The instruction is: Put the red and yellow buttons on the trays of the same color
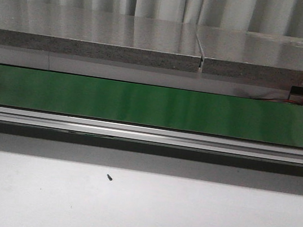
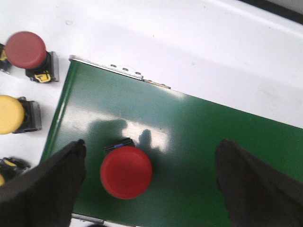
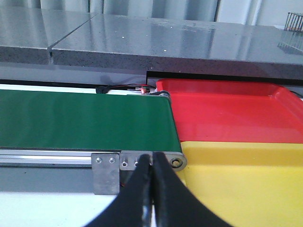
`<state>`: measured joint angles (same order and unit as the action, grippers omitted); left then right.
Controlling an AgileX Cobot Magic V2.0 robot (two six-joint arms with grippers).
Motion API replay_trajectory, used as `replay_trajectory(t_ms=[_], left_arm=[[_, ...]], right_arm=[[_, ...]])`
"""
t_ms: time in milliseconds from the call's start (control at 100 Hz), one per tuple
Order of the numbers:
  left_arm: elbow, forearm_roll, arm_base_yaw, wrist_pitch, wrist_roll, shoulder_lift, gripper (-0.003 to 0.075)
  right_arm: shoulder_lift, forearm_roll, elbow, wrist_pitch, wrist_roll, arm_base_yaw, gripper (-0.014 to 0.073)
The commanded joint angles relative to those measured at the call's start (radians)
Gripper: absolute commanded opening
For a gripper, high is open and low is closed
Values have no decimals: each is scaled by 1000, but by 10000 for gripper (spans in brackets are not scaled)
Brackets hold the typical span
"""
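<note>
Left gripper [image 2: 150, 182] jaws spread wide, straddling round red mushroom-head button [image 2: 126, 171] on green conveyor belt [image 2: 199, 142]. Right gripper [image 3: 152, 163] jaws pressed together, empty, near flat red plastic tray [image 3: 227, 116] and yellow plastic tray [image 3: 246, 179] at belt end.

front level, wrists nearer (shared green belt [image 1: 152, 106])

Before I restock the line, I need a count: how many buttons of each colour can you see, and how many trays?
Red buttons: 2, one on the belt, one on the white table
Yellow buttons: 1 clearly; another partly visible at the edge
Trays: 2, red tray and yellow tray
Total: 6
</note>
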<state>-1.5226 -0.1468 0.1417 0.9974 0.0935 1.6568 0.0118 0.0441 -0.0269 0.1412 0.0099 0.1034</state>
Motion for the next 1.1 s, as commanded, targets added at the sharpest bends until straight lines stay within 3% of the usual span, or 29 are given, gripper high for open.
replay_trajectory(t_ms=[0, 210, 730, 1090], left_arm=[[-34, 23, 6, -17, 13, -76, 548], [-1, 36, 71, -8, 13, -135, 547], [217, 69, 354, 77, 13, -150, 548], [346, 73, 507, 15, 13, -151, 548]], right_arm=[[16, 14, 0, -78, -2, 4, -69], [16, 14, 0, -78, -2, 4, -69], [16, 14, 0, -78, -2, 4, -69], [16, 14, 0, -78, -2, 4, -69]])
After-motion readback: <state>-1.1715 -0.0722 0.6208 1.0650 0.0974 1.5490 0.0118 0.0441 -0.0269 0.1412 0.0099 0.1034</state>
